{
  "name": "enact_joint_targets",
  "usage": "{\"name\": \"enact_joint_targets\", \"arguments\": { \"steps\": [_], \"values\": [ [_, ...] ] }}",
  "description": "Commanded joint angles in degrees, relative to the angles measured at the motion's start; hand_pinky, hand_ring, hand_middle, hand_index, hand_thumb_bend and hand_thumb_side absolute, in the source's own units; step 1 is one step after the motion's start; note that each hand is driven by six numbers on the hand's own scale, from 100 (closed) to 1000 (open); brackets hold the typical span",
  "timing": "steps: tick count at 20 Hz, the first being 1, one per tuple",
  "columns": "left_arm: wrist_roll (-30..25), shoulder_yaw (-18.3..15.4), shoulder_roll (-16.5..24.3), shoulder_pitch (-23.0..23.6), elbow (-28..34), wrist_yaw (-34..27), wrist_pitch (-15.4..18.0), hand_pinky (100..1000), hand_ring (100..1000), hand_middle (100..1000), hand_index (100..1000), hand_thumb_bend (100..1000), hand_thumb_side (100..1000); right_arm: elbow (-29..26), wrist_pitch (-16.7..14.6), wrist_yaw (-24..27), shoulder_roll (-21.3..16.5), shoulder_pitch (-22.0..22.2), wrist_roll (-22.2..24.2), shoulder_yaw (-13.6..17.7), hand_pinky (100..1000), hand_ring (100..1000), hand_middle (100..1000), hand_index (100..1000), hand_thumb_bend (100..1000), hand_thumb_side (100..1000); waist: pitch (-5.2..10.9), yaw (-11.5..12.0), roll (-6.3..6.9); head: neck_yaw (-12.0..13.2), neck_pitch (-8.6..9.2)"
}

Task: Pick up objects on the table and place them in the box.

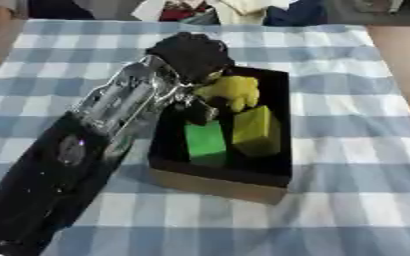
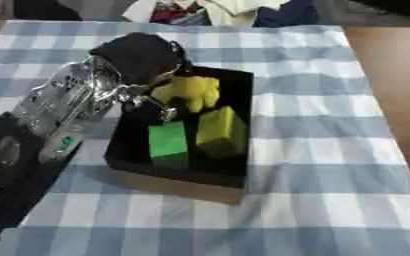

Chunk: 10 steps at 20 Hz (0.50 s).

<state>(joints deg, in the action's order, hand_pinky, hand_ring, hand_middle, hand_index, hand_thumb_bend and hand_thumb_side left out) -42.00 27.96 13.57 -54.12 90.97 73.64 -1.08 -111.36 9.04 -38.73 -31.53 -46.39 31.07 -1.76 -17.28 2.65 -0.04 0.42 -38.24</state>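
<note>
over the far left corner of the box (image 1: 217,186), the left robot hand (image 1: 189,54) hangs as a rounded black mass at the end of a long arm (image 1: 112,107) of shiny silver metal and black casing, which comes in from the lower left. its fingers curl down around a lumpy yellow thing (image 1: 229,91) with soft, knobbly edges — the thing sits at the far end of the box, just under the hand, and whether it rests on the box floor or is lifted i cannot tell.

the box is a shallow rectangular tray, black inside, with a plain brown cardboard wall showing on its near side. inside it, nearer the camera, lie two blocks with flat faces and sharp corners: a green block (image 1: 206,143) on the left and a yellow-green block (image 1: 257,131) to its right, tilted a little, the two close beside each other.

the box stands on the desk, which is covered by a cloth (image 1: 348,150) in a blue and white check — smooth, matte, with broad pale squares.
</note>
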Motion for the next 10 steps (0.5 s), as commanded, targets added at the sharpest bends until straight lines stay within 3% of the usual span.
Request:
{"name": "enact_joint_targets", "arguments": {
  "steps": [1,2,5,10],
  "values": [
    [-0.8,-0.1,0.0,-0.7,-0.5,1.1,1.2,786,825,769,876,285,534,-1.0,0.2,-0.5,-0.5,-0.8,-0.1,0.8,976,951,840,915,120,1000,1.11,-0.1,-0.06,0.1,0.08],
    [-1.1,-0.2,-0.1,-0.6,-0.6,1.5,1.2,854,856,793,899,372,596,-0.9,0.2,-0.5,-0.5,-0.8,-0.1,0.8,976,951,840,915,120,1000,1.12,0.0,-0.06,0.0,0.12],
    [-2.0,-0.7,0.1,-0.4,-0.2,3.2,0.6,947,912,850,943,508,702,-1.0,0.2,-0.5,-0.4,-0.7,0.0,0.9,976,951,840,915,119,1000,1.19,0.1,-0.09,-0.7,0.08],
    [-2.6,-2.1,0.6,0.0,2.2,5.7,-0.4,980,939,872,956,579,771,-1.0,0.2,-0.5,-0.3,-0.5,0.0,1.0,975,950,840,913,117,1000,1.34,0.1,-0.13,-1.0,-0.26]
  ]
}}
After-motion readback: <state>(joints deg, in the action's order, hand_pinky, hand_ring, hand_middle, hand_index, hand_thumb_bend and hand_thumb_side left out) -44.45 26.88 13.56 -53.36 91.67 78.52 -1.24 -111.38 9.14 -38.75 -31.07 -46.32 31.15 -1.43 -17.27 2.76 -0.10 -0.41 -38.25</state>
